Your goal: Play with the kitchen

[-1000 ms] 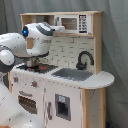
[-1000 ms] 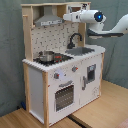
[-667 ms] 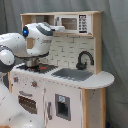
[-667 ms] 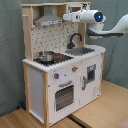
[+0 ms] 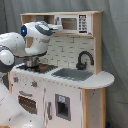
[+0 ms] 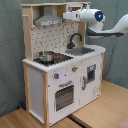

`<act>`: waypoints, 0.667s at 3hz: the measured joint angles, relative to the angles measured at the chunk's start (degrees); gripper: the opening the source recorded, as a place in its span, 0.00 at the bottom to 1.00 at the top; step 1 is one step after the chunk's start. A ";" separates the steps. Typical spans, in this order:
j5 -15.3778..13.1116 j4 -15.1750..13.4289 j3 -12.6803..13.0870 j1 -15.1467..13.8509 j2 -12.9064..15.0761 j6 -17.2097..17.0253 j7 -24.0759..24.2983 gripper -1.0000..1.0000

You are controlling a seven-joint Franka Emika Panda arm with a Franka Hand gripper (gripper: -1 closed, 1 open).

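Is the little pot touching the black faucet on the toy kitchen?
Apart. In the second exterior view the pot sits on the stovetop, with bare counter between it and the faucet behind the sink.

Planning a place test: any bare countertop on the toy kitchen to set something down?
Judging by both exterior views, the rounded counter end past the sink looks bare, as does the strip in front of the sink. The stovetop is crowded: a pot sits on it. The faucet blocks behind the sink.
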 joint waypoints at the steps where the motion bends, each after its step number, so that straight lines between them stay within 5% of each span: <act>1: 0.13 -0.66 -3.86 5.39 0.00 -0.42 0.01 1.00; 2: 0.12 -4.71 -5.06 5.51 1.36 2.47 -0.34 1.00</act>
